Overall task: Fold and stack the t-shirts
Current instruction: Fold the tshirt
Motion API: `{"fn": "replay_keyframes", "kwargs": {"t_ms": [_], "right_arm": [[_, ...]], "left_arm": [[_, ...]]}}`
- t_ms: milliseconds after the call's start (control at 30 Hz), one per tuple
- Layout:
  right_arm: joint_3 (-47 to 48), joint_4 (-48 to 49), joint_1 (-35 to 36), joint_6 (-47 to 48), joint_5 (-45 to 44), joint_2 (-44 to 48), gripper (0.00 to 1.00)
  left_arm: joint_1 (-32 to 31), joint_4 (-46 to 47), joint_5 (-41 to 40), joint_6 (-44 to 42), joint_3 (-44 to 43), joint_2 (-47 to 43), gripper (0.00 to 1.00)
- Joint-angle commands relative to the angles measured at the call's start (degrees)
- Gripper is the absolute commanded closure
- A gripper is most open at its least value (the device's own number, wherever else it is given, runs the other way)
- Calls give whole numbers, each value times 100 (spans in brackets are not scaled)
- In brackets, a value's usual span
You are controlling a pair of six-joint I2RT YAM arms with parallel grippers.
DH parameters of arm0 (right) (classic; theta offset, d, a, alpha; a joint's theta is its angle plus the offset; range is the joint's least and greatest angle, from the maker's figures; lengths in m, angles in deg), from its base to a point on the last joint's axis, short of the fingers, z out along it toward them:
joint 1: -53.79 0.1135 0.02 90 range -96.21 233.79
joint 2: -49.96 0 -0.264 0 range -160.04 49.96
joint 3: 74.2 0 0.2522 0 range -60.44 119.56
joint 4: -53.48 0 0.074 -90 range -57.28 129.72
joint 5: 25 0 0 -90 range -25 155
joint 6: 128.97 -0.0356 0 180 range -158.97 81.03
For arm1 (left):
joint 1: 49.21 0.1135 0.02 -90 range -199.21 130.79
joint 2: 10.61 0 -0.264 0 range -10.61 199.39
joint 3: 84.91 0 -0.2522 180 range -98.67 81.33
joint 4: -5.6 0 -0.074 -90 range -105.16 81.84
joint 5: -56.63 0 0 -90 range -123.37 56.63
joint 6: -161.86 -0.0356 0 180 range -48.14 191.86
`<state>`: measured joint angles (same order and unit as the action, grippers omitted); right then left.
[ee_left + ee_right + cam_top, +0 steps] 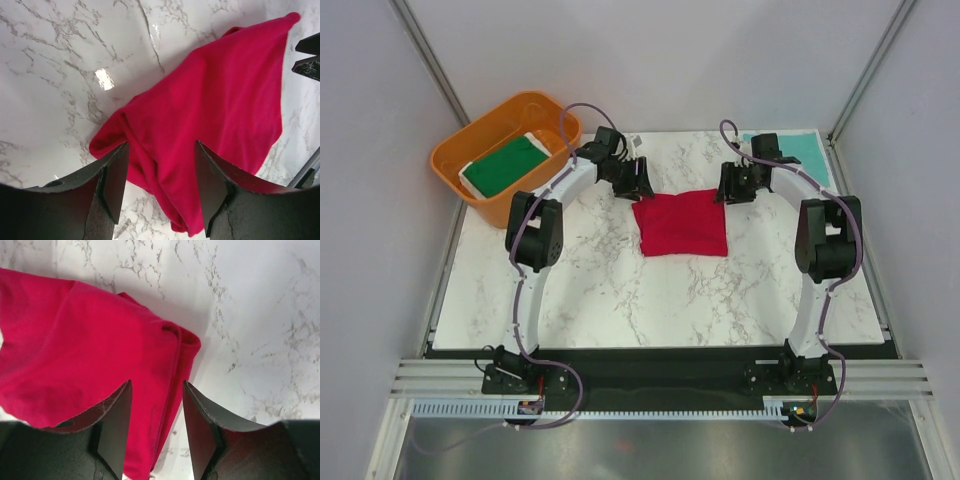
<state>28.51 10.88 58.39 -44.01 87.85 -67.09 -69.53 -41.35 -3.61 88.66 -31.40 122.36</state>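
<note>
The red t-shirt [681,223] lies folded into a rough square on the marble table [600,290], at the middle back. My left gripper [638,188] is open just above its far left corner; in the left wrist view the red cloth [210,115] lies between and beyond the fingers. My right gripper [730,190] is open above its far right corner; the red cloth shows in the right wrist view [85,350]. The teal t-shirt [800,153] lies at the far right corner. The dark green t-shirt [506,164] with a white edge lies in the orange tub [470,140].
The orange tub stands at the far left corner of the table, partly over the edge. Grey walls enclose the table on three sides. The black tip of the right gripper [307,55] shows at the right edge of the left wrist view.
</note>
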Motion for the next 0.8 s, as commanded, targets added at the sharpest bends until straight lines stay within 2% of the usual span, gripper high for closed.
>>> {"fn": "replay_keyframes", "kwargs": {"t_ms": [0,233,300,333,367,433,567,633,767], "right_arm": [[447,141,-21,337,149,-282,47],[1062,247,-21,354,185,-968,48],[1160,282,-47,337,211,-1170,51],[1230,387,-47,302,237,-1231,65],[1196,571,-64,215,220,-1310,76],[994,903,-91,22,-94,-1285,100],[238,1925,-170,-471,-27,-987,100],[132,2066,-179,-533,61,-995,100],[97,2075,-284,-560,123,-1082,100]], "left_arm": [[10,-12,109,-467,-574,247,37],[10,-12,-154,-669,-944,713,35],[10,-12,-198,-722,-1057,836,46],[10,14,-216,-713,-1093,862,53],[19,-3,-242,-687,-1172,915,75],[19,-3,-347,-486,-1216,933,98],[80,-12,-506,-99,-1383,1091,98],[212,-3,-497,304,-1384,1170,98],[326,-12,-865,474,-1287,1179,98]]}}
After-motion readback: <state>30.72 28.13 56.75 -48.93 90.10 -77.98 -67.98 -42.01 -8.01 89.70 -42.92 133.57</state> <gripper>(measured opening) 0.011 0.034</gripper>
